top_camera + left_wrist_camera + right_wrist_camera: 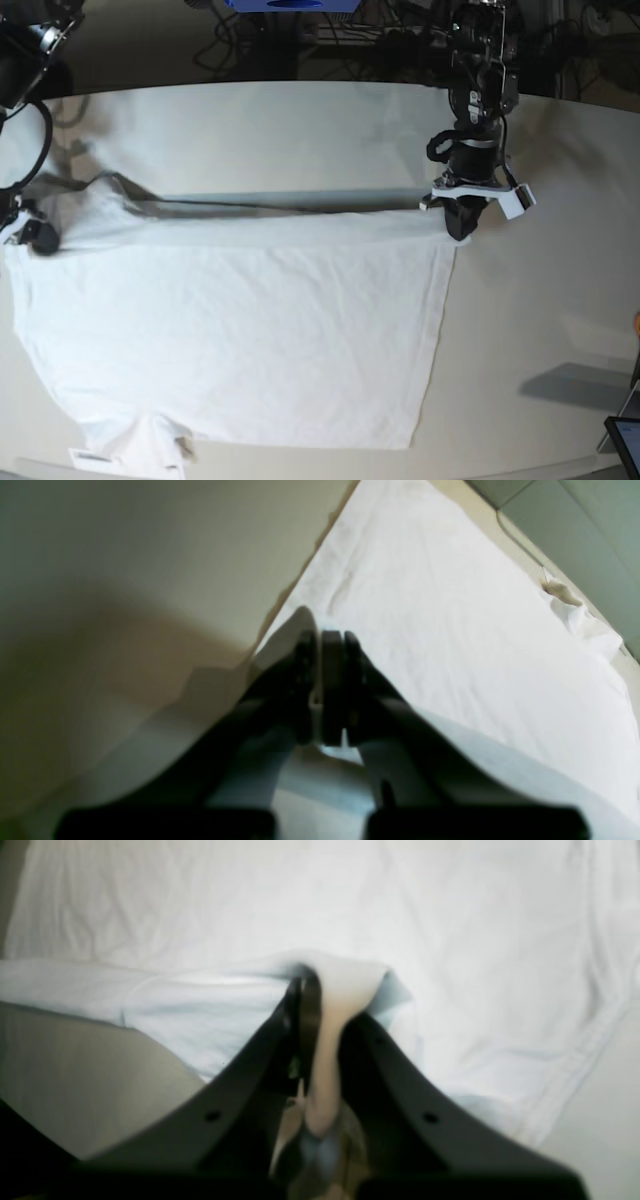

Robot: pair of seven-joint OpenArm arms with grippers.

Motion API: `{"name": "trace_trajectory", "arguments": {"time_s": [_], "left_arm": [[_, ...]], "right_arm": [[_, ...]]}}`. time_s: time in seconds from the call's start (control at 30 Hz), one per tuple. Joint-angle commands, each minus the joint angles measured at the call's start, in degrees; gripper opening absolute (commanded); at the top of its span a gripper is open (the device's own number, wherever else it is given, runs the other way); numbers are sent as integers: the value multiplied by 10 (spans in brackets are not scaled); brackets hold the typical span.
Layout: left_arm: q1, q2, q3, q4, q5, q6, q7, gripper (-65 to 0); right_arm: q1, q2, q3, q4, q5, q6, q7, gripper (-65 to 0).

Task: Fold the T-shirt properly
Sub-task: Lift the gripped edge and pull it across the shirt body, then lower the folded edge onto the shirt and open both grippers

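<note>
The white T-shirt (250, 330) lies spread across the table, with its far edge lifted and pulled taut into a straight fold line between both grippers. At the right end of that line my left gripper (460, 232) is shut on the cloth's corner. The left wrist view shows its fingers (332, 635) pressed together over the T-shirt (450, 620), a lip of cloth beside them. My right gripper (38, 240) holds the left end. In the right wrist view it (320, 980) is shut on a bunched fold of the T-shirt (350, 905).
The off-white table (560, 300) shows bare to the right of the shirt and along the far side. A sleeve (150, 445) sits near the front edge. A dark screen corner (625, 440) pokes in at bottom right. Cables lie behind the table.
</note>
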Motion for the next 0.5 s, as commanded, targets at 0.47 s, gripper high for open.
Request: {"name": "trace_trajectory", "arguments": {"time_s": [0.47], "left_arm": [[-53, 15, -4, -22, 2, 38, 6, -650]], "right_arm": [[35, 18, 3, -40, 5, 1, 16, -650]]}}
